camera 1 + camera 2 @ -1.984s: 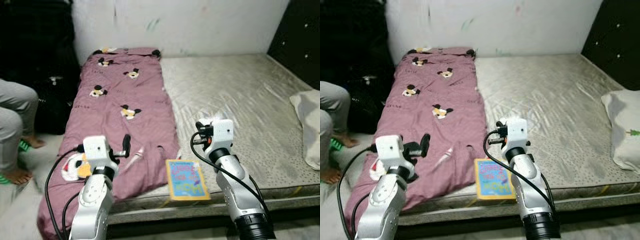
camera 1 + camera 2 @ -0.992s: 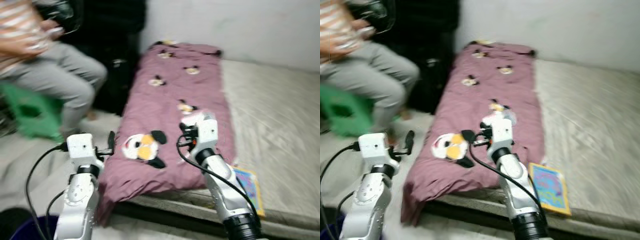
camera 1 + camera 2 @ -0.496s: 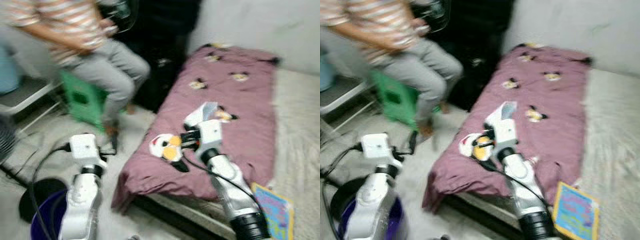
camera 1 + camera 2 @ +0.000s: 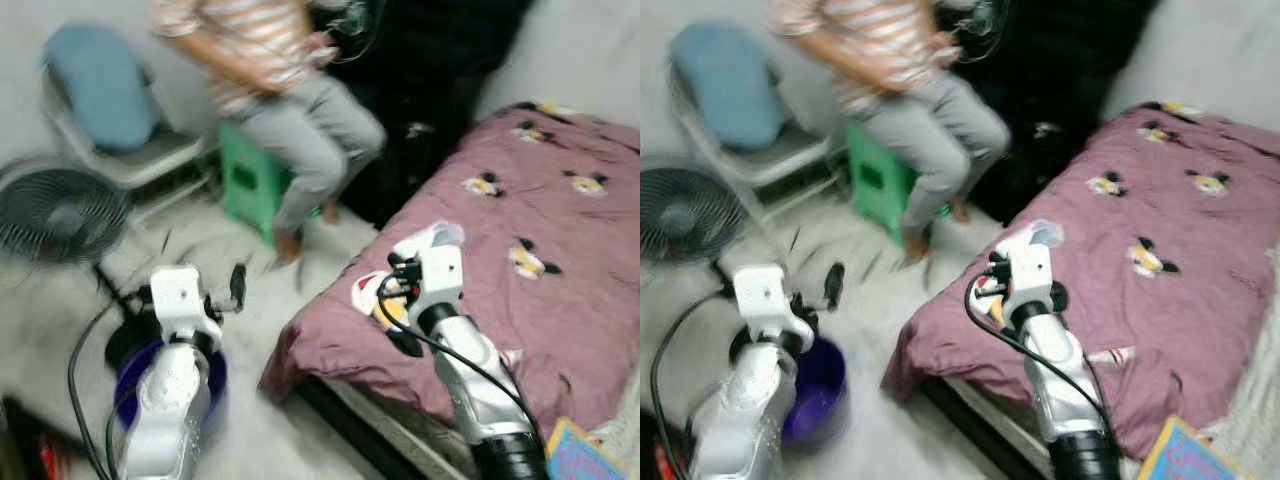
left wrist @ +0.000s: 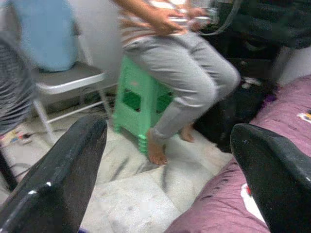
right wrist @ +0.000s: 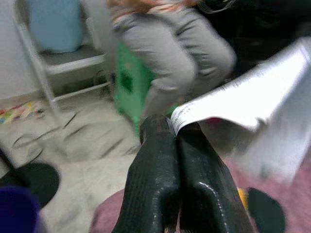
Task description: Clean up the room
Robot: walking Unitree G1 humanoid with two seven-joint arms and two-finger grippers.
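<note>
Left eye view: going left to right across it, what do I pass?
Fan → blue chair → left claw → green stool → right claw with white paper → purple blanket.

Home bedroom: low bed on the right with a maroon cartoon-mouse blanket, tiled floor, plain pale wall far right; far left a folding chair with blue cushion, a floor fan, a green plastic stool under a seated person
</note>
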